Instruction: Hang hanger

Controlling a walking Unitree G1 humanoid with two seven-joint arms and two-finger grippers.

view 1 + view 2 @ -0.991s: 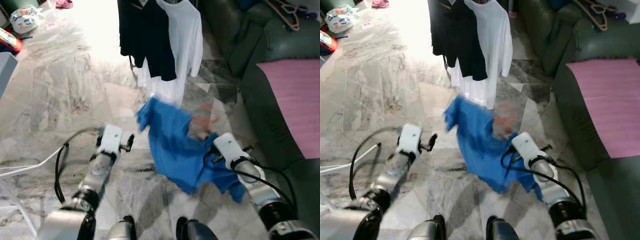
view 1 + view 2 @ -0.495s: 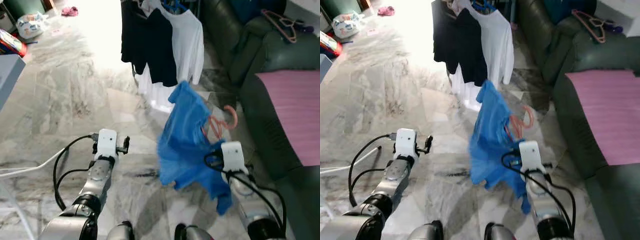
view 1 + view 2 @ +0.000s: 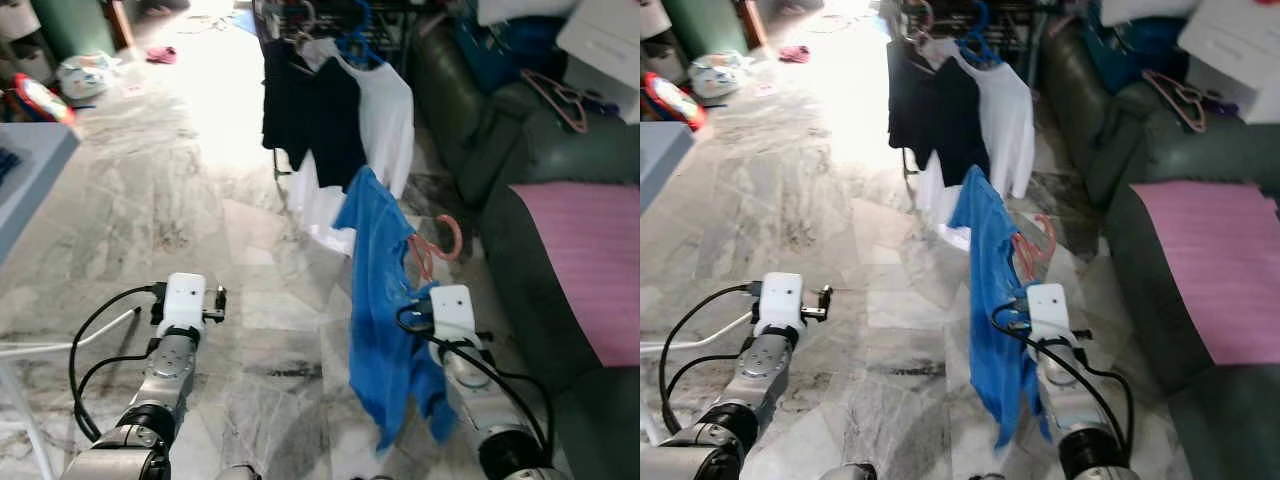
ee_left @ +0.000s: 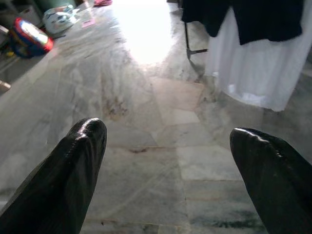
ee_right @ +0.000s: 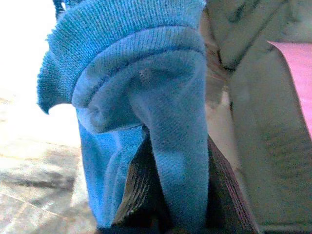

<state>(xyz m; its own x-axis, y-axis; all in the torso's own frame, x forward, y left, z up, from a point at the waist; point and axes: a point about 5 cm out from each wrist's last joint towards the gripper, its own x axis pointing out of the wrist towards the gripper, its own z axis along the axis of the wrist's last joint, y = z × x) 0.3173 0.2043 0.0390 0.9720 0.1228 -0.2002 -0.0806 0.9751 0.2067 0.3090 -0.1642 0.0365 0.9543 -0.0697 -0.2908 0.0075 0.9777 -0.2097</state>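
A blue shirt [image 3: 375,300] on a pink hanger [image 3: 447,238] hangs upright in front of me, its hook pointing toward the sofa. My right gripper [image 3: 425,292] is shut on it at about mid-height. In the right wrist view the blue cloth [image 5: 146,97] drapes over the dark fingers [image 5: 134,192] and hides what lies between them. My left gripper [image 4: 165,141] is held low over the marble floor, open, with nothing between its fingers [image 4: 80,161]. Ahead stands the clothes rack [image 3: 335,12], carrying a black shirt [image 3: 305,110] and a white shirt [image 3: 388,110].
A dark green sofa [image 3: 520,170] runs along the right, with a pink cloth [image 3: 590,250] on its seat and spare pink hangers [image 3: 560,95] on its arm. A pale table edge [image 3: 25,175] juts in at left. Bags and toys [image 3: 80,75] lie far left.
The view has tilted up, showing more of the rack. My right gripper has raised the blue shirt, which went from hanging spread out to hanging narrower. The left arm stays low.
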